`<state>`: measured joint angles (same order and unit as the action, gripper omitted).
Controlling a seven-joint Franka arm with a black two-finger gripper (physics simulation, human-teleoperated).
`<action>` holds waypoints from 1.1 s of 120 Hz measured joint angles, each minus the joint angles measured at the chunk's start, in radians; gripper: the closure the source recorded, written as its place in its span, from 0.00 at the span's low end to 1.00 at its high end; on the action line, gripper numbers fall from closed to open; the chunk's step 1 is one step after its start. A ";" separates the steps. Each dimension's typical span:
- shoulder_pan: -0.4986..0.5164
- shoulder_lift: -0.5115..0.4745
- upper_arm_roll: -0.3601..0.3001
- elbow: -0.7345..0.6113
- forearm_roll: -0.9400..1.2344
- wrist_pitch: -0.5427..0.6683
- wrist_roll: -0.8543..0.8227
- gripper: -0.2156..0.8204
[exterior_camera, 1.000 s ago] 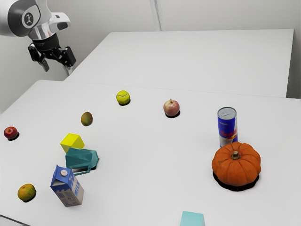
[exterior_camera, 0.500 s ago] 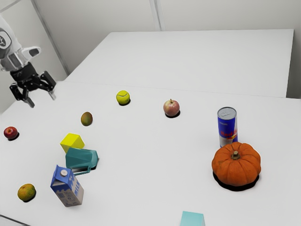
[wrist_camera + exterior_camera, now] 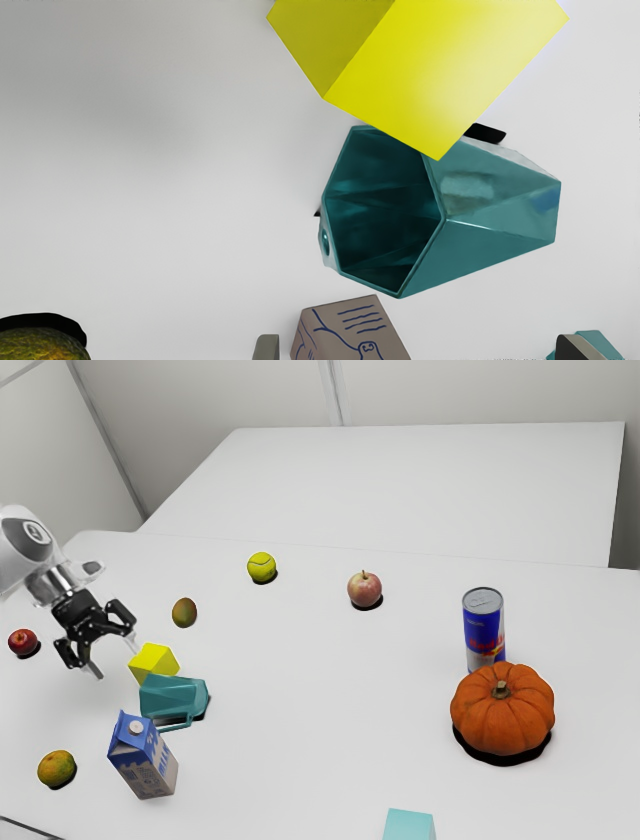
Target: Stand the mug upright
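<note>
The gripper hangs over the table at the exterior view's left, just left of the yellow block, its fingers apart and holding nothing. In the wrist view the gripper is open, its two fingertips wide apart. A teal mug lies on its side between the yellow block and the milk carton, its handle toward the carton. The wrist view looks into the dark mouth of the mug, with the yellow block overlapping part of its rim.
The yellow block and milk carton stand close to the mug. Around them are a mandarin, red apple and mango. Farther off are a tennis ball, another apple, a can, a pumpkin and a teal block.
My gripper has swung down from the exterior view's upper left, first leftward and then lower and back toward the yellow block. The mug and other objects have stayed put.
</note>
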<state>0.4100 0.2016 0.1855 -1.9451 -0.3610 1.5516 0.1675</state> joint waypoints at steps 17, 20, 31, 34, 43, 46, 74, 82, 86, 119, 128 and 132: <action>-0.001 0.051 0.003 0.002 -0.061 0.002 0.037 0.21; -0.002 0.058 0.003 0.002 -0.072 0.002 0.043 0.21; -0.003 0.088 0.003 0.004 -0.116 0.003 0.061 0.21; -0.004 0.096 0.003 0.004 -0.129 0.003 0.066 0.21; -0.005 0.113 0.003 0.002 -0.165 0.004 0.079 0.21; -0.006 0.116 0.003 0.001 -0.176 0.004 0.082 0.21; -0.014 0.139 -0.003 -0.013 -0.261 0.003 0.108 0.21; -0.014 0.143 -0.003 -0.012 -0.277 0.003 0.113 0.21; -0.015 0.143 -0.004 -0.009 -0.279 0.003 0.115 0.27; -0.030 0.132 -0.010 -0.002 -0.281 -0.002 0.117 0.81; -0.037 0.121 -0.023 -0.002 -0.282 -0.003 0.110 0.86; -0.039 0.117 -0.030 -0.002 -0.282 -0.002 0.106 0.88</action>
<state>0.3710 0.3189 0.1551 -1.9469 -0.6429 1.5491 0.2738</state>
